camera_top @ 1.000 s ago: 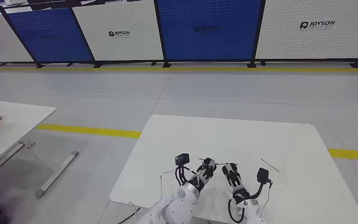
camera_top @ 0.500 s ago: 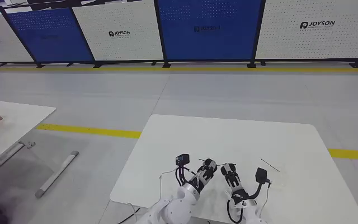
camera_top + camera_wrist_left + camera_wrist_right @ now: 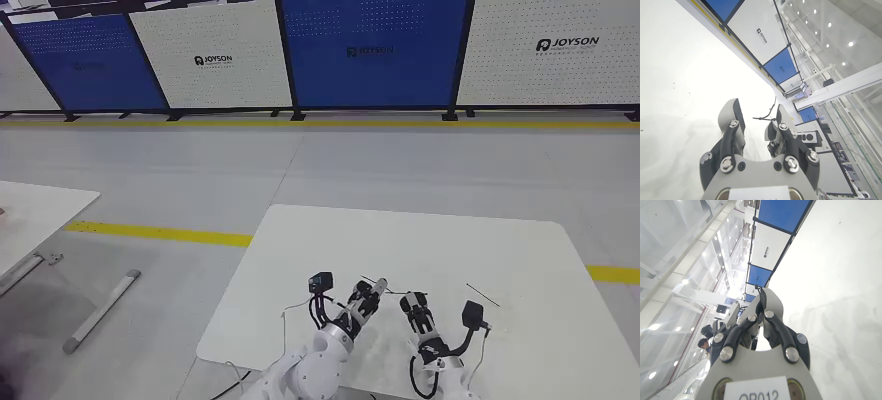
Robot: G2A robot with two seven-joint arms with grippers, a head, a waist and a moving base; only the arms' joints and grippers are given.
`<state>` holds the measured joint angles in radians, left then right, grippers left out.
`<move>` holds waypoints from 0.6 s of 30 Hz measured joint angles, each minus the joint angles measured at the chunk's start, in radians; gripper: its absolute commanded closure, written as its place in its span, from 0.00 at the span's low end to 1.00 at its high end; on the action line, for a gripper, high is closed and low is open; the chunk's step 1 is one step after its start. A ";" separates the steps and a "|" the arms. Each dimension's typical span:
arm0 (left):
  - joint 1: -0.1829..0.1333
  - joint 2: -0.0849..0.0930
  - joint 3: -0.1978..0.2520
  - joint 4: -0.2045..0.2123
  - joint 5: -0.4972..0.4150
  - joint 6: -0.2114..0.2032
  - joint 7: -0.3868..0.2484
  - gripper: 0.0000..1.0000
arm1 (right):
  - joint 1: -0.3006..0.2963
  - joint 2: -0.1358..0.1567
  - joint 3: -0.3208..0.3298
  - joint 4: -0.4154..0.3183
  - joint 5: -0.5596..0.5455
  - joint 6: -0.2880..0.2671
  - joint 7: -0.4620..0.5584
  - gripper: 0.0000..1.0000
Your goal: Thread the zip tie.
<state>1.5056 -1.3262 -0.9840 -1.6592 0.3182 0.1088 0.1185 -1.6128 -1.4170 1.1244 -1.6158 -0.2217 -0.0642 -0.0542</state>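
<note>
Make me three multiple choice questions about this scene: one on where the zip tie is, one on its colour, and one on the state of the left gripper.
1. Where is the zip tie?
A. in the right gripper
B. on the floor
C. hanging off the table's far edge

2. What colour is it?
A. white
B. black
C. yellow

3. The left gripper is:
A. shut on the tie
B. shut on nothing
C. open

Key: 1 A, the right gripper's fingers are pinched together with the tie's end poking out past their tips. 2 B, the strip shows black against the pale fingers. 3 C, a wide gap shows between its two fingers.
</note>
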 measured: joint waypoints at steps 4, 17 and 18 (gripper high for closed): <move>0.003 0.001 -0.002 -0.002 0.007 -0.002 -0.002 1.00 | -0.003 0.000 -0.002 -0.007 -0.005 0.005 -0.001 1.00; 0.003 0.000 0.001 0.000 0.016 -0.019 -0.015 1.00 | -0.002 -0.001 -0.006 -0.008 -0.005 0.005 -0.011 1.00; 0.004 0.000 0.002 0.000 0.016 -0.022 -0.018 1.00 | -0.001 -0.002 -0.006 -0.006 -0.004 0.005 -0.009 1.00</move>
<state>1.5094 -1.3261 -0.9825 -1.6596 0.3344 0.0868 0.1002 -1.6134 -1.4186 1.1183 -1.6214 -0.2254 -0.0591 -0.0635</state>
